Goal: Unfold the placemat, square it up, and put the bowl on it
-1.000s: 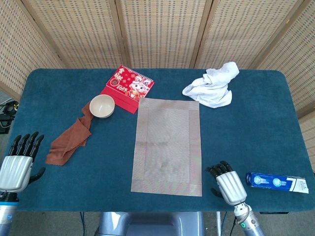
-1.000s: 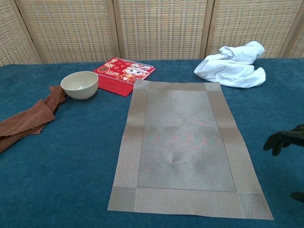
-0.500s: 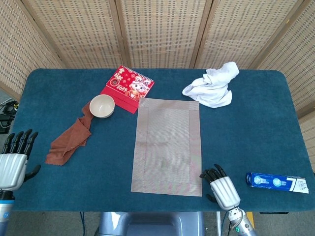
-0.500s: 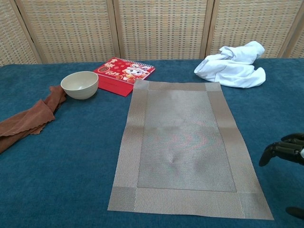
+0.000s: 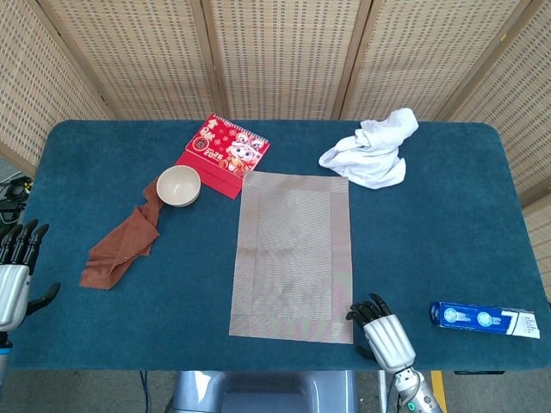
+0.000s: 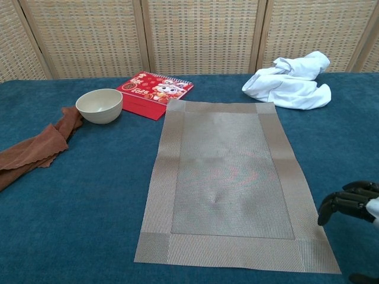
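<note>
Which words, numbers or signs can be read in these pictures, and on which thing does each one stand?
"2025": on the red desk calendar with a cartoon figure, printed in gold on its cover.
Gold characters above the cartoon figure on the same calendar: too small to read.
Printing on the blue and white rectangular box at the table's near right edge: too blurred to read.
The woven grey placemat and the cream bowl bear no text.

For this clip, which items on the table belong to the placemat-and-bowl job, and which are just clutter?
Belongs to the job:
placemat, lying unfolded
bowl, off the mat

Just lying about:
red calendar
brown cloth
white cloth
blue box
</note>
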Available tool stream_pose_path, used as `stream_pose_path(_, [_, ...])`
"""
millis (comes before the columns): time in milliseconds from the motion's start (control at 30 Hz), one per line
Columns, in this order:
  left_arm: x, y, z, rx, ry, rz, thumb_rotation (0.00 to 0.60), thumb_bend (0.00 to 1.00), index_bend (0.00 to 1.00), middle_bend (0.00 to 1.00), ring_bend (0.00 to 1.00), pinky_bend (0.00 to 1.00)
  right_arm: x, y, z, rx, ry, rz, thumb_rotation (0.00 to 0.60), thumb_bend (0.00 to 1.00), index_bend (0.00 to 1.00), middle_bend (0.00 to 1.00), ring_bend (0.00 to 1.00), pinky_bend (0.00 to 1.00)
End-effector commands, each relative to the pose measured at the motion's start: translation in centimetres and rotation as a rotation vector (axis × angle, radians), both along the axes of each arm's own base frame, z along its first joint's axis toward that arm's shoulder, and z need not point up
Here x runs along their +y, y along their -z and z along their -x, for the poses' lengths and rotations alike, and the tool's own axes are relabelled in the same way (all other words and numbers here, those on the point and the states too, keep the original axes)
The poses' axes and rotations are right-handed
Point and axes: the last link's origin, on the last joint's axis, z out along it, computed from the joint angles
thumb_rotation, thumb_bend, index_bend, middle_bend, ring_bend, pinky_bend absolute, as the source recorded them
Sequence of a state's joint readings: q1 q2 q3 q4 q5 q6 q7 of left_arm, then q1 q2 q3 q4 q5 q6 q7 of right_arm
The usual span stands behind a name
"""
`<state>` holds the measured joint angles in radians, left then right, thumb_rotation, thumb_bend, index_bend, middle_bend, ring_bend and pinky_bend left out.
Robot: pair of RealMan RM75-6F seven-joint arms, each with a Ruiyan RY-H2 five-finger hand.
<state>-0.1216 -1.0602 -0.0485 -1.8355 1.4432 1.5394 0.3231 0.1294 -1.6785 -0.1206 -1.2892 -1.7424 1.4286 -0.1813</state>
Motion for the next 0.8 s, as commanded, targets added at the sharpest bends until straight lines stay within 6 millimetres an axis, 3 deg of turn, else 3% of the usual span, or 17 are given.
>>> stream_pose_path(33, [0.0,0.0,0.0,-0.001,0.0,0.0,0.6,0.23,0.0,0.0,0.0,0.0,0.1,0.3,-0.1,-0.011,0.002,-0.009,0.6,0.23,0.41,0.37,0.3,0.19])
stream_pose_path(467, [0.1,-0.2,0.0,-0.013,-0.008,-0.012,0.6,0.23,0.0,0.0,0.0,0.0,-0.8,1.7,-0.5,0.0,0.009,-0.027,0.6,0.24,0.38,0.36,0.29,0.19])
stream_pose_path(800, [0.0,-0.3,-0.1,-0.024,-0.003,-0.019,0.6,0.23,0.0,0.0,0.0,0.0,-1.6,2.0,-0.7,-0.018,0.013,-0.014,0.6,0.46,0.4,0.36,0.29,0.19])
